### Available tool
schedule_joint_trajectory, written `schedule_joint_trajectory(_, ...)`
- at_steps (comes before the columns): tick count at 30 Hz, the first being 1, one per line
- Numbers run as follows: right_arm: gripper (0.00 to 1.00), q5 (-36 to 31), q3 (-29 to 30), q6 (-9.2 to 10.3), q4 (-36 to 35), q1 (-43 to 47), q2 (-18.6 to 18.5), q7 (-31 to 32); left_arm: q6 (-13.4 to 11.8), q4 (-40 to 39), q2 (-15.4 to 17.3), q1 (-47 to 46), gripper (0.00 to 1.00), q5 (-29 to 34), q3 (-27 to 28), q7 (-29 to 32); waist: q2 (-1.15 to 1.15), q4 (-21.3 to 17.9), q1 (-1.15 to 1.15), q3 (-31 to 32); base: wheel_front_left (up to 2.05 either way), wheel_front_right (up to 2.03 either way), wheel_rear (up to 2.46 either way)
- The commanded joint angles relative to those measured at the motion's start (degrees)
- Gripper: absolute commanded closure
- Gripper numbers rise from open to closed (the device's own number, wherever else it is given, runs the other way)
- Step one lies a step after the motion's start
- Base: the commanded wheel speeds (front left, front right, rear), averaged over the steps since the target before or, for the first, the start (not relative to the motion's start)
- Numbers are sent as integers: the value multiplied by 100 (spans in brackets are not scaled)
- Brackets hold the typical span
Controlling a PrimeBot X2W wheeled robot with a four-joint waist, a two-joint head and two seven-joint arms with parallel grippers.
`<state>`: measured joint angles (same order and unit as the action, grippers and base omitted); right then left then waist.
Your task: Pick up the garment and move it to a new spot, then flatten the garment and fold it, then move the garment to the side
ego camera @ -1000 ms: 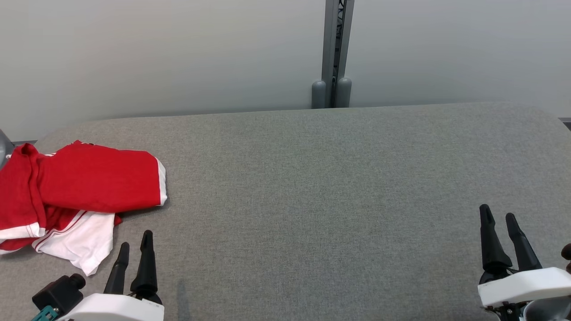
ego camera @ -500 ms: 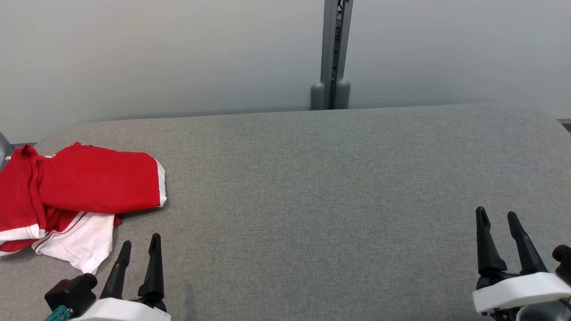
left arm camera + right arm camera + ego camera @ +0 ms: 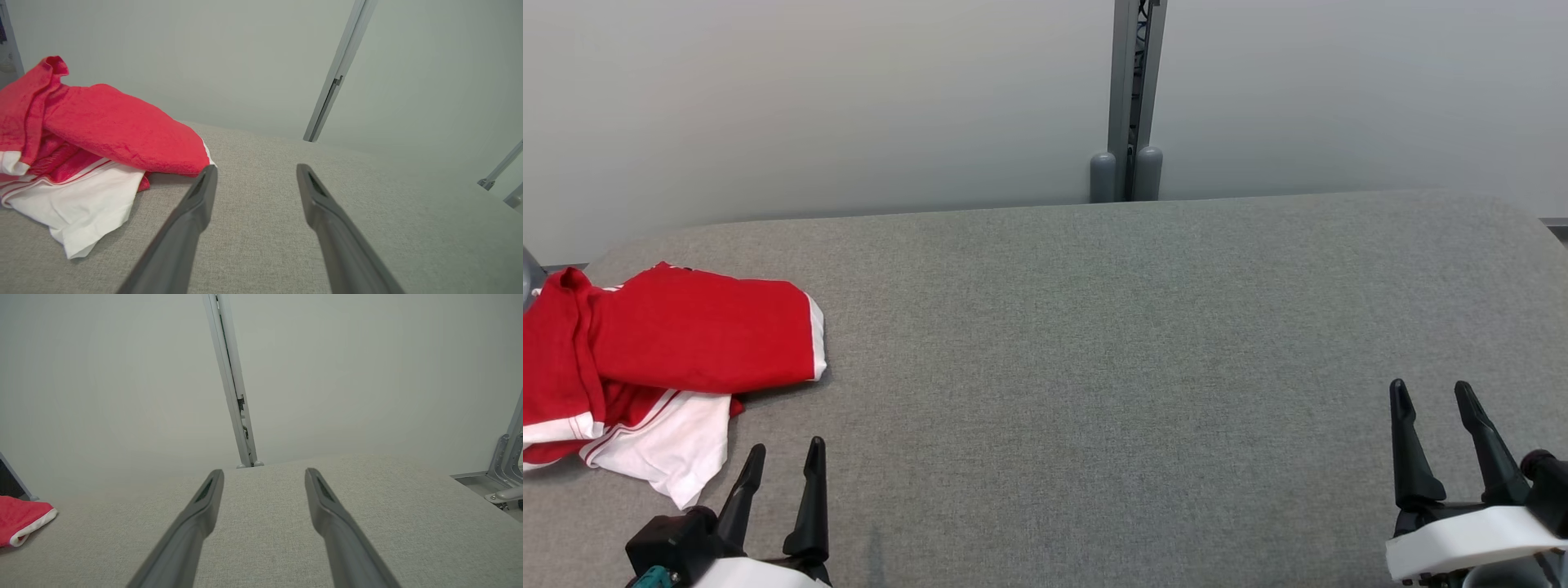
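Grey table (image 3: 1094, 327) | garment (image 3: 686, 335) heaped far left, near left jaws, far from right jaws | both parted, empty

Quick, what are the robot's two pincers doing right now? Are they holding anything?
Left pincer: open, holding nothing, close to the red garment.
Right pincer: open, holding nothing.

Setting: lab-type test bay, with grey fabric-topped desk (image 3: 1094, 327), bare pale partition panels (image 3: 849, 98), aluminium joining post (image 3: 1131, 82) at 12 o'clock, metal frame brackets (image 3: 506, 465) at 3 o'clock.
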<state>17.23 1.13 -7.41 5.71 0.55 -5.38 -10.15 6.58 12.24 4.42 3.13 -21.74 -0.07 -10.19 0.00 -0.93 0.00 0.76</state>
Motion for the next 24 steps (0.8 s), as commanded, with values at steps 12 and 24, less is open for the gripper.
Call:
schedule_joint_trajectory(12,0,-722,-16,-11,-108,58,-81,-208,33,25,45,63,0,647,34,-198,0,2,0,5,0,0,0)
schedule_joint_trajectory(24,0,-1077,44,-12,-99,179,-45,-335,46,40,15,154,0,1075,117,-323,0,22,0,36,0,0,0)
